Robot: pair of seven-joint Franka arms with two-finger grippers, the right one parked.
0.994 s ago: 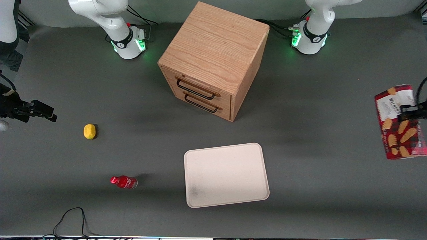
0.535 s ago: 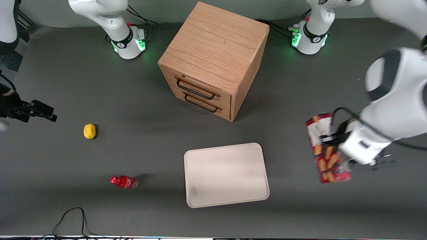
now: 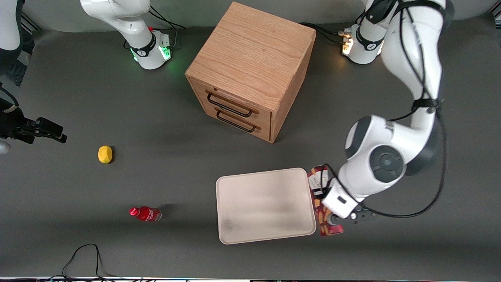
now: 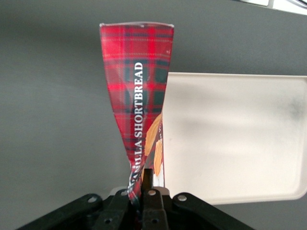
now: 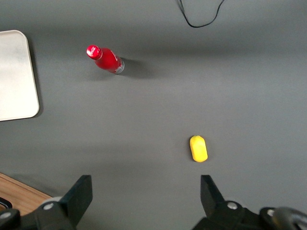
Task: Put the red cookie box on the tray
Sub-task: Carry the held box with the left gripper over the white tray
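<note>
Glossy printed card forms the red cookie box (image 4: 136,86), beside the smooth matt tray (image 3: 266,205) and grainy wooden cabinet (image 3: 250,66).

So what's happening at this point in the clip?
The left arm's claw is shut on the red cookie box, holding it above the table right beside the tray, at the edge toward the working arm's end. The box is not on the tray yet.

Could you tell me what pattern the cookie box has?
Red tartan plaid, on the cookie box held by the gripper; clearest in the wrist view.
</note>
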